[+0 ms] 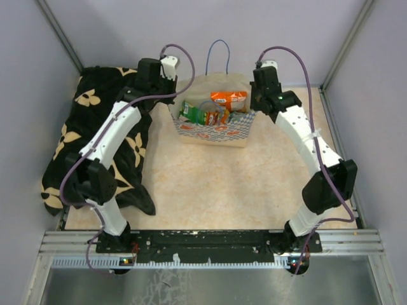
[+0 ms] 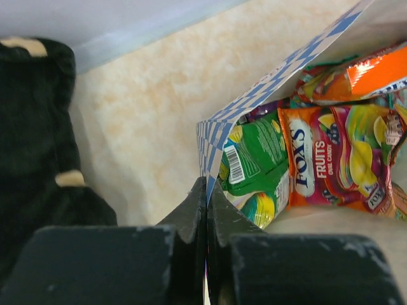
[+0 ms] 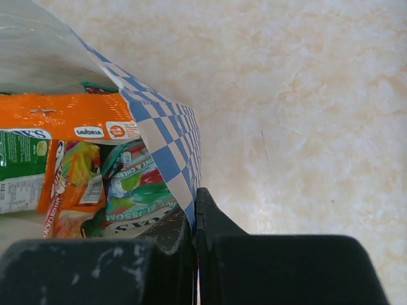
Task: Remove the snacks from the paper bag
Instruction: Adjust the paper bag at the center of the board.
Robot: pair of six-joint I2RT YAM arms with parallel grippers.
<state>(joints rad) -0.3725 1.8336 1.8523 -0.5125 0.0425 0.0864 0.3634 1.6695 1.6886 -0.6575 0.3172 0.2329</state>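
**Progress.** No removal is evident. Every glossy flat candy packet (image 1: 213,109) in view lies inside the cream paper gift bag with the blue-white checkered band (image 1: 213,135). None lies on the pale mottled bench (image 1: 210,184). By my judgement the whole emptying is yet to be done.

**Location.** The bag sits at the 12 o'clock end of the bench, between the two arms. A black flower-patterned cloth (image 1: 102,127) lies near it at 9 o'clock.

**Pincers.**
- The left pincer (image 2: 207,190) is clenched on the checkered edge at the bag's 9 o'clock side.
- The right pincer (image 3: 194,203) is clenched on the matching edge at 3 o'clock.
- With both pincers pinching paper, neither is free to take a packet. One would probably have to let go first.

**Orientation.**
- The mouth gapes upward toward the overhead camera.
- The mouth's long axis runs from 9 to 3 o'clock, stretched between the two grips.
- The thin blue cord handle (image 1: 217,54) projects at 12 o'clock.

**Contents.**
- An orange packet (image 1: 229,98) rests toward 1 o'clock in the mouth.
- A green packet (image 2: 254,159) lies at the 9 o'clock side.
- A red-orange fruit-printed packet (image 2: 331,159) lies just beside the green one.
- The packets overlap, so the count cannot be told.
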